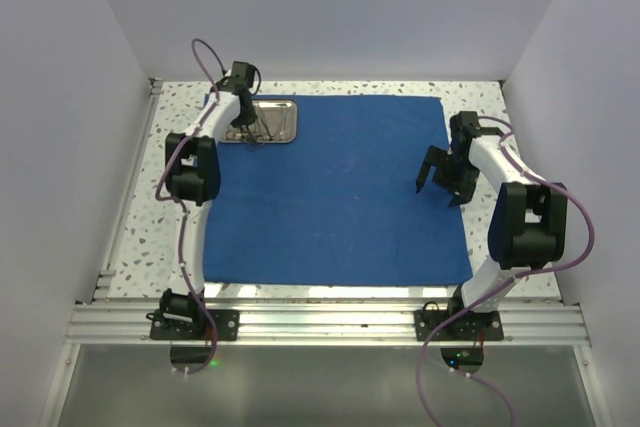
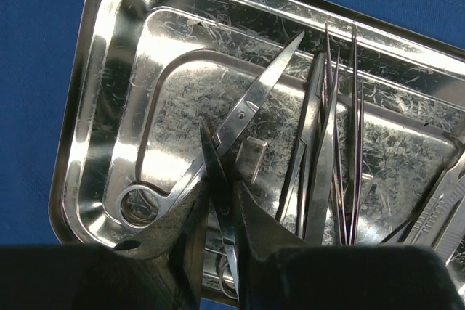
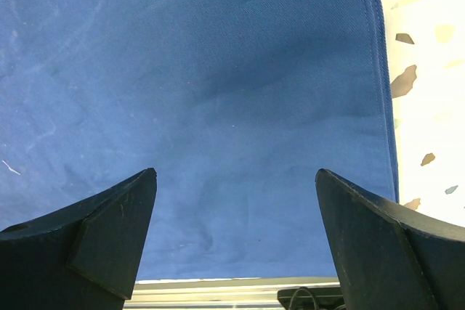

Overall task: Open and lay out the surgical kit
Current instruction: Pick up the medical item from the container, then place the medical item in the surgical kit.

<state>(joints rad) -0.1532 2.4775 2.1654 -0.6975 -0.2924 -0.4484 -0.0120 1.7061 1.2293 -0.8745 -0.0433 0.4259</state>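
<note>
The royal-blue cloth lies spread flat as a large sheet. The small steel tray stands on its far left corner. In the left wrist view the tray holds thin silver scissors, forceps and thin tweezers. My left gripper is down in the tray, its jaws closing on a dark, pointed instrument beside the scissors; it also shows in the top view. My right gripper hangs open and empty over the cloth's right side.
More steel instruments lie at the tray's right end. The speckled table shows around the cloth. An aluminium rail runs along the near edge, and white walls close in the back and sides.
</note>
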